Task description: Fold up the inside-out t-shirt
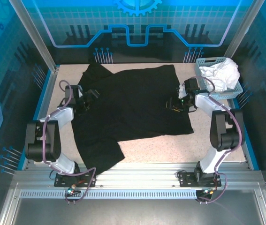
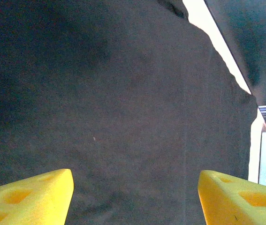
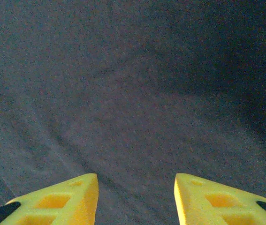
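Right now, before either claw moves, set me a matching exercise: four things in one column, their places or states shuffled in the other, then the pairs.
Things
1. black t-shirt
2. white garment
3. basket
4. left claw

Places or states
A. at the far right corner of the table
B. open, above black cloth on the left side
C. spread over the middle of the table
D. bunched inside the basket

Pairs: 1-C, 2-D, 3-A, 4-B

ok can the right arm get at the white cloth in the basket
Probably yes. The basket sits close beside the right arm, open-topped, the white cloth heaped above its rim. The right gripper hangs open and empty over the black t-shirt, with nothing in between.
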